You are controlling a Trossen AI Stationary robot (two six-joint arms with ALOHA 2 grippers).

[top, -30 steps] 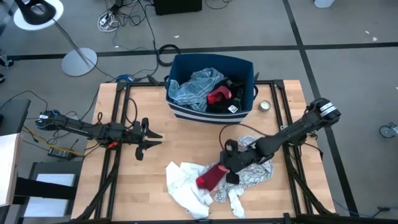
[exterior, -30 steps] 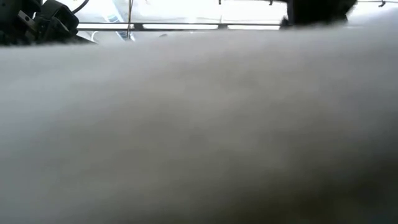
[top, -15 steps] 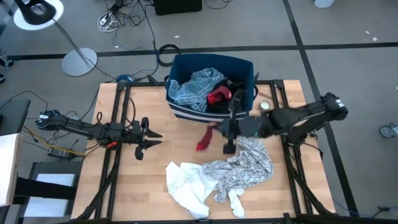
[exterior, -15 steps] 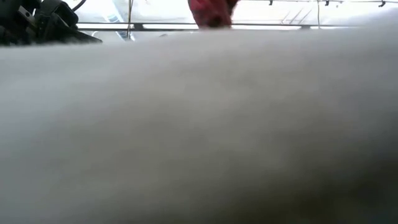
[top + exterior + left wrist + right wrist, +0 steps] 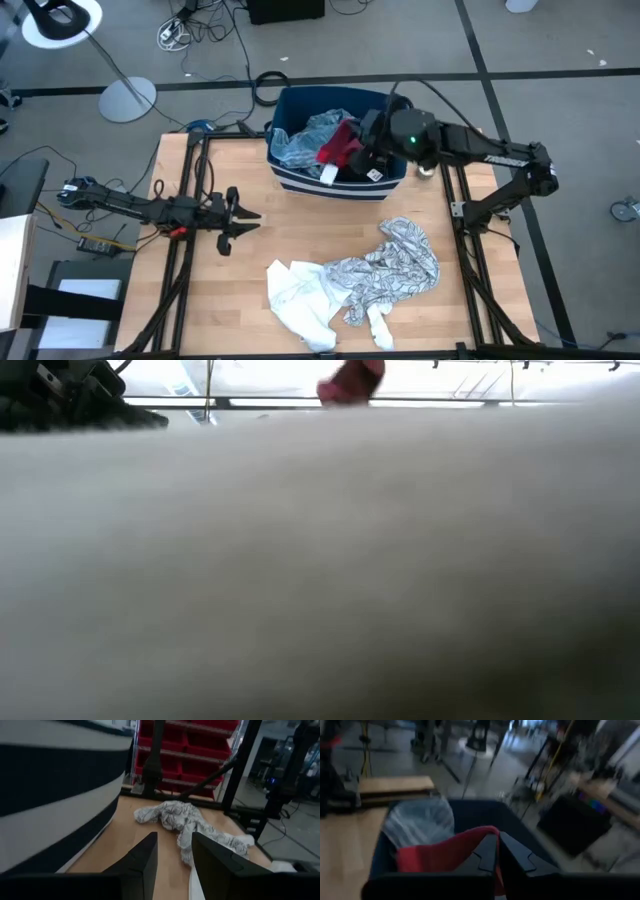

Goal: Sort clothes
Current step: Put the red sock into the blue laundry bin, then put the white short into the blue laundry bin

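Observation:
My right gripper [image 5: 360, 143] hangs over the dark blue striped bin [image 5: 300, 182] at the table's far edge, shut on a dark red garment [image 5: 338, 148]. The garment also shows in the right wrist view [image 5: 440, 855] and at the top of the low view [image 5: 350, 380]. A blue striped garment [image 5: 305, 140] and a black one [image 5: 375, 168] lie in the bin. A black-and-white patterned garment [image 5: 395, 265] and a white garment [image 5: 298, 295] lie on the table's near half. My left gripper [image 5: 252, 222] waits open at the table's left. My right gripper pinches a bunched fold of the dark red garment [image 5: 479, 851] between its two shut fingers [image 5: 512, 854]. The garment is lifted clear and hangs slack below the fingers over the bin's contents, with a white label [image 5: 329, 174] dangling over the bin's near wall.
A small round tin [image 5: 426, 170] sits right of the bin. The bin's striped wall [image 5: 55, 795] stands close beside my left gripper's view. Pale cloth [image 5: 320, 560] fills nearly all of the low view. Bare wood lies between my left gripper and the pile.
My right gripper has risen from the pile at the table's near side and gone toward the far edge, carrying the dark red garment. The garment is lifted clear of the pile and now hangs over the bin. The patterned and white garments stay on the table.

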